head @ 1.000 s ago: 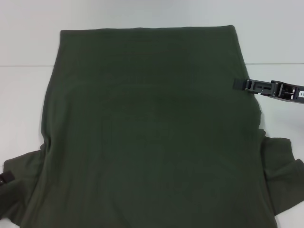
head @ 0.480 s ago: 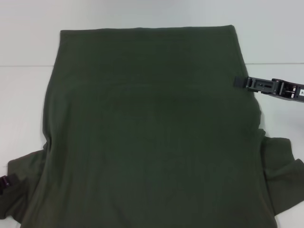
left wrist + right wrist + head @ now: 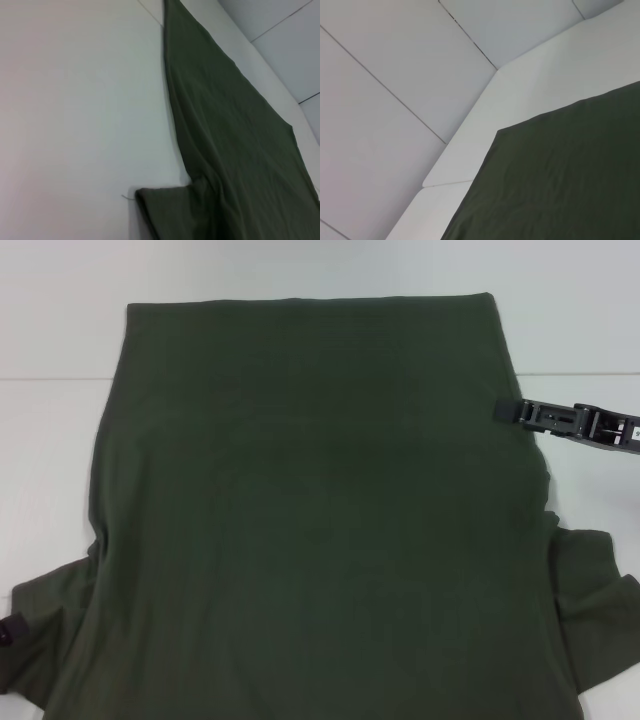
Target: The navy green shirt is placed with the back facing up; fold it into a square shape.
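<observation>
shirt: we see the navy green shirt (image 3: pixel 320 510) spread flat on the white worktop (image 3: pixel 50 440), plain side up, sleeves out at the near corners.
right hand (image 3: pixel 505 411): at the shirt's right edge; we cannot tell its grip.
left hand (image 3: pixel 6 632): barely visible by the left sleeve; grip unclear.

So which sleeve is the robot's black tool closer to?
The right sleeve. The right tool sits at the navy green shirt's right edge, above that sleeve; the left sleeve lies out to the left of the shirt.
</observation>
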Controlling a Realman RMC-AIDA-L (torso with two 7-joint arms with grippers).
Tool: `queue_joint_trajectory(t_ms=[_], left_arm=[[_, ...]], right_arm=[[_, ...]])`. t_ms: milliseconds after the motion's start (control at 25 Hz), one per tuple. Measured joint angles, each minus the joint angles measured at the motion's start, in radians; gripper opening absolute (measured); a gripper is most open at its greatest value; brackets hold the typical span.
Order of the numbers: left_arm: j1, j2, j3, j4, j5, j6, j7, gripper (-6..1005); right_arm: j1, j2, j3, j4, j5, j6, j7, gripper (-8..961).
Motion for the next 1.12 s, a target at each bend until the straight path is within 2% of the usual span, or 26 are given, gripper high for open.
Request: queue_joint_trajectory(t_ms=[160,280,360,480,520,560,600,760,1080,1120], left_arm=[[-0.006,0.003,0.004,0.001,0.000,0.010,-0.004,212],[-0.019,0.015,0.006,0.001,0.000,0.022,-0.023,151],[-0.031,0.030,0.008,0.002,0.003,0.031,-0.051,98],[-0.055,0.063,0.011,0.003,0.020,0.048,-0.110,18],[-0.061,0.073,0.011,0.004,0.029,0.052,-0.131,18],[-0.061,0.073,0.011,0.004,0.029,0.052,-0.131,18],[-0.077,0.094,0.011,0.007,0.052,0.052,-0.172,18],[-0.097,0.119,0.009,0.020,0.096,0.045,-0.222,18],[-0.116,0.152,0.009,0.047,0.145,0.052,-0.276,17],[-0.131,0.173,0.009,0.052,0.172,0.057,-0.290,17]], right_arm=[[-0.002,0.000,0.000,0.001,0.001,0.000,0.000,942],[-0.003,0.000,0.000,0.002,0.001,0.001,0.000,942],[-0.003,0.000,0.000,0.004,0.001,0.001,0.000,942],[-0.003,-0.001,0.000,0.007,0.002,0.002,0.000,942],[-0.003,-0.002,0.000,0.007,0.002,0.002,0.000,942],[-0.003,-0.003,0.001,0.008,0.002,0.002,0.000,942],[-0.004,-0.003,0.001,0.008,0.002,0.002,0.000,942],[-0.006,-0.005,0.001,0.009,0.002,0.002,0.000,942],[-0.009,-0.006,0.002,0.011,0.002,0.004,0.000,942],[-0.010,-0.006,0.002,0.012,0.002,0.005,0.000,942]])
